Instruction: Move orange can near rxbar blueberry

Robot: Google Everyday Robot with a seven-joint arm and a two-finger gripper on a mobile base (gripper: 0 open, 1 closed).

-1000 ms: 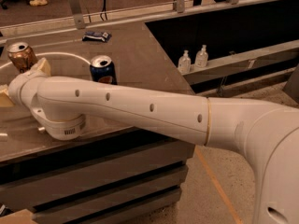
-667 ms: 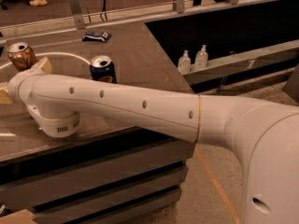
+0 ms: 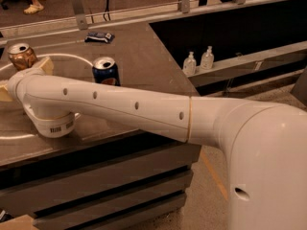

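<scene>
Robot arm reaching leftward across a dark table – orange can and rxbar blueberry well apart.

From the left: the gripper (image 3: 25,75) sits at the table's (image 3: 144,61) left edge, largely hidden behind the white arm (image 3: 134,109), with only tan parts showing, its fingers wide apart. The orange can (image 3: 21,56) stands upright just behind it, possibly touching. A white line (image 3: 67,56) curves over the tabletop nearby. Further right a blue Pepsi can (image 3: 106,71) stands upright beside the arm, and beyond it the rxbar blueberry (image 3: 100,36) lies flat near the far edge. Two clear pump bottles (image 3: 198,61) stand on a lower ledge – the robot's white body (image 3: 268,166) fills the right.
</scene>
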